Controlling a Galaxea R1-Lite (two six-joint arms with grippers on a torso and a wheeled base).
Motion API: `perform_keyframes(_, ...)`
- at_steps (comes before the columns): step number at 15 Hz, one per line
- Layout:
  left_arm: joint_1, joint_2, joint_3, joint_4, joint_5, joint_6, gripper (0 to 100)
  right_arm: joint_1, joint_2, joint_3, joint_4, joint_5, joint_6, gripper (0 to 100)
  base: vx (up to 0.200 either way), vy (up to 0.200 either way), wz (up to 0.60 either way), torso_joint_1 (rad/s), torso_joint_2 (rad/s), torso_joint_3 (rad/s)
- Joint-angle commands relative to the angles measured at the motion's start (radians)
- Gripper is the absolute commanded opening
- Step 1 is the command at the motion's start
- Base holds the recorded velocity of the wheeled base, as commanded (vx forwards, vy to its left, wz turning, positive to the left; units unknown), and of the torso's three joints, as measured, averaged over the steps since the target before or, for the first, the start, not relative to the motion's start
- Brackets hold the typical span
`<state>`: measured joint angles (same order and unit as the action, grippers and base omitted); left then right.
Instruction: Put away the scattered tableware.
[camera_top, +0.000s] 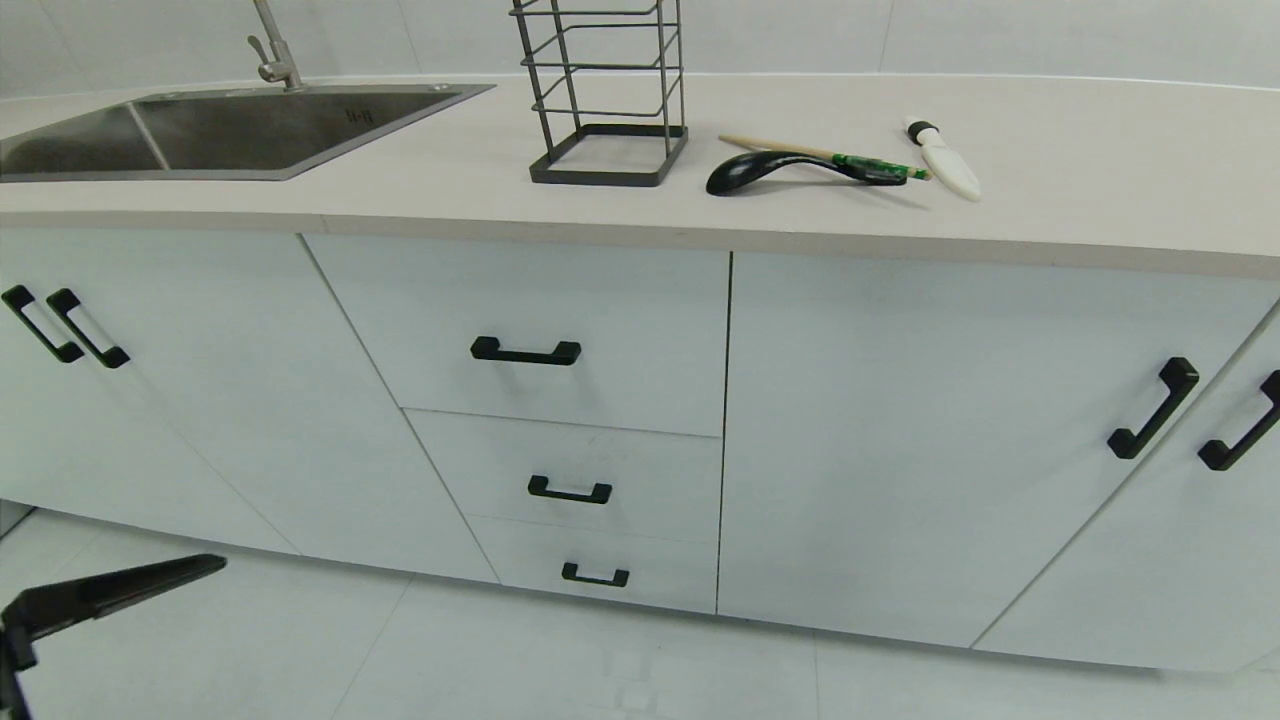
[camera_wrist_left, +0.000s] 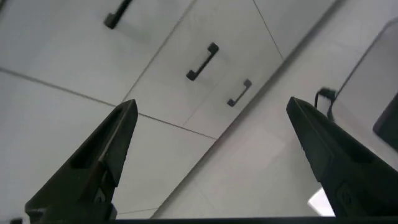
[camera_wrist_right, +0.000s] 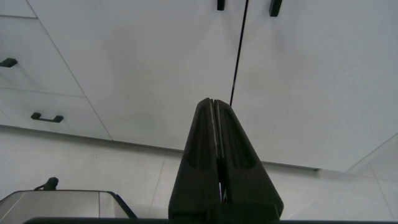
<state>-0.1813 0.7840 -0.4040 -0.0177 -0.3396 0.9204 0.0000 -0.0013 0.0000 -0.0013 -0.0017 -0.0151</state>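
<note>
Since the black spoon (camera_top: 760, 172), the wooden chopsticks (camera_top: 800, 151) with their green end and the white utensil (camera_top: 945, 160) with a black band all lie loose on the worktop (camera_top: 1100, 170), I judge the putting-away has not begun. The spoon's handle meets the chopsticks at their green end, and the white utensil lies just beside them on the robot's right.

My left end effector (camera_wrist_left: 211, 104) hangs low over the floor in front of the cabinets, its fingers wide apart and holding nothing. My right end effector (camera_wrist_right: 213, 102) is pressed together, empty, pointing at the cabinet doors.

The next move, as I see it, calls for raising an arm to worktop height and coming down on one piece, probably the spoon, without dragging the chopsticks along.

A dark wire rack (camera_top: 605, 100) stands near the spoon's bowl, and beyond it a steel sink (camera_top: 230, 130) with its tap (camera_top: 272, 50). Below are three shut drawers (camera_top: 560, 400). If the pieces belong in one, it must first be pulled open.
</note>
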Motion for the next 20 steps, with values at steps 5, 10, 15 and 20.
perform_keyframes(5, -0.221, 0.409, -0.125, 0.031, 0.073, 0.100, 100, 0.000, 0.001, 0.000, 0.000, -0.001, 0.000, 0, 0.000, 0.000, 0.00, 0.000, 0.00, 0.000)
perform_keyframes(10, -0.305, 0.767, -0.206, 0.036, 0.073, 0.244, 100, 0.000, 0.001, 0.000, 0.000, 0.000, 0.000, 0, 0.000, 0.000, 0.00, 0.000, 0.00, 0.000)
perform_keyframes(15, -0.282, 0.814, -0.200, 0.025, 0.132, 0.247, 100, 0.000, 0.001, 0.000, 0.000, 0.000, 0.000, 0, 0.000, 0.000, 0.00, 0.000, 0.00, 0.000)
perform_keyframes(20, -0.251, 0.906, -0.210, -0.162, 0.238, 0.244, 100, 0.000, 0.001, 0.000, 0.000, 0.000, 0.000, 0, 0.000, 0.000, 0.00, 0.000, 0.00, 0.000)
